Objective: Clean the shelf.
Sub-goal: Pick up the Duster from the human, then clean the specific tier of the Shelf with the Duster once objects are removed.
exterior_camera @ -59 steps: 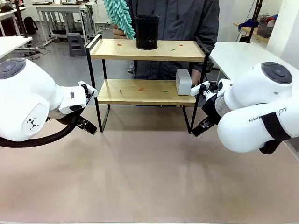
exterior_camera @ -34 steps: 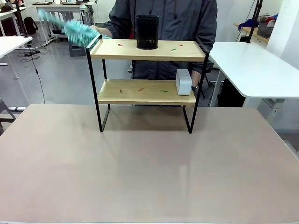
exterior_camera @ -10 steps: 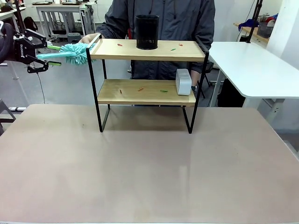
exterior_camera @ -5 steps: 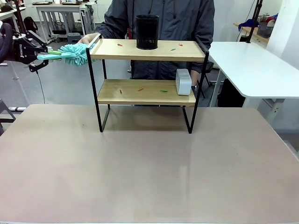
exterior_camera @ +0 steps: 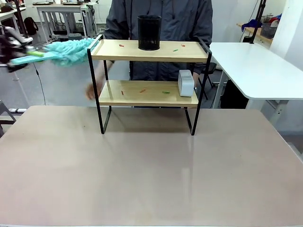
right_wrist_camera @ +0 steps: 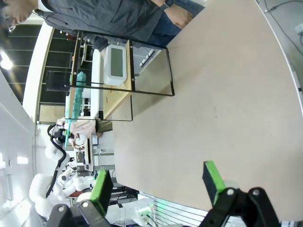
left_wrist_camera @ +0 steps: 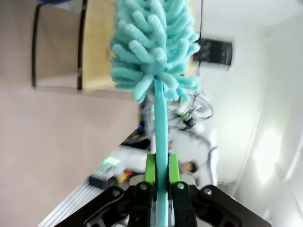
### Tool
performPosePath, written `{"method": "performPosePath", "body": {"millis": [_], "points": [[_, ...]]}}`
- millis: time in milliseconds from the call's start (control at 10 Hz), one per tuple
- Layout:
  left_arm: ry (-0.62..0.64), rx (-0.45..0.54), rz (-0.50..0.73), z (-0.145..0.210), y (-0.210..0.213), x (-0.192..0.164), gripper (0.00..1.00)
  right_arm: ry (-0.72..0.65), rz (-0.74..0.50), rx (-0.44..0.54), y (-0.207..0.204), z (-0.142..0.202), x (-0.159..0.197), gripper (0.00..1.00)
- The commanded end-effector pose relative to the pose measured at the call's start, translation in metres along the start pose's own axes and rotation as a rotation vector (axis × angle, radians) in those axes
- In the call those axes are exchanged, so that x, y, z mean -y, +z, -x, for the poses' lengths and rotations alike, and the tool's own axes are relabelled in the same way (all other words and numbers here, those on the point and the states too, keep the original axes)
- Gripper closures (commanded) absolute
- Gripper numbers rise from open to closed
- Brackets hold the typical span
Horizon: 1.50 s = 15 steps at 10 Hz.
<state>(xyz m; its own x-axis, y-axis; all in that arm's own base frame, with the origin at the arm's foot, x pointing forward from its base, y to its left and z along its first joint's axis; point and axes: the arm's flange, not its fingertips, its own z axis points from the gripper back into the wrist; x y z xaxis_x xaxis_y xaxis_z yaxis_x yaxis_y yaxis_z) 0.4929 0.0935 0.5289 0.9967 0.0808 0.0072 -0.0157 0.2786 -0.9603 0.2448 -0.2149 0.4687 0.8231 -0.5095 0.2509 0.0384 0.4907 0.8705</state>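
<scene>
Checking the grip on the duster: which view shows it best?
The left wrist view: the left gripper has its jaws shut on the duster handle, close and sharp. The front view shows it blurred at far left; the right wrist view, tiny and distant.

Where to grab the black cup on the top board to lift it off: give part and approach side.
The rim of the black cup, from straight above, probably: it stands upright on the shelf's top board with nothing over it, and its round body looks wide for a side grasp. Pinch one wall, one finger inside, with the open right gripper.
</scene>
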Motion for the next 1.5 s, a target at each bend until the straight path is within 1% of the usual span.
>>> {"method": "performPosePath", "body": {"millis": [0,100,200,300,400,500,600,1400], "points": [[-0.197,-0.069,-0.219,0.086,0.051,-0.008,1.00,0.025,-0.017,0.013,-0.001,-0.003,-0.001,0.00],[-0.249,-0.088,-0.336,0.122,0.067,-0.023,1.00,0.025,-0.017,0.013,-0.001,-0.003,-0.001,0.00],[-0.314,-0.079,-0.410,0.153,0.081,-0.037,1.00,0.025,-0.017,0.013,-0.001,-0.003,-0.001,0.00],[-0.400,-0.113,-0.411,0.179,0.091,-0.048,1.00,0.025,-0.017,0.013,-0.001,-0.003,-0.001,0.00],[-0.495,-0.165,-0.418,0.196,0.090,-0.059,1.00,0.025,-0.017,0.013,-0.001,-0.003,-0.001,0.00],[-0.571,-0.206,-0.472,0.200,0.084,-0.070,1.00,0.025,-0.017,0.013,-0.001,-0.003,-0.001,0.00],[-0.383,-0.183,-0.445,0.189,0.105,-0.048,1.00,0.025,-0.017,0.013,-0.001,-0.003,-0.001,0.00],[-0.383,-0.183,-0.445,0.189,0.105,-0.048,1.00,0.025,-0.017,0.013,-0.001,-0.003,-0.001,0.00]]}}
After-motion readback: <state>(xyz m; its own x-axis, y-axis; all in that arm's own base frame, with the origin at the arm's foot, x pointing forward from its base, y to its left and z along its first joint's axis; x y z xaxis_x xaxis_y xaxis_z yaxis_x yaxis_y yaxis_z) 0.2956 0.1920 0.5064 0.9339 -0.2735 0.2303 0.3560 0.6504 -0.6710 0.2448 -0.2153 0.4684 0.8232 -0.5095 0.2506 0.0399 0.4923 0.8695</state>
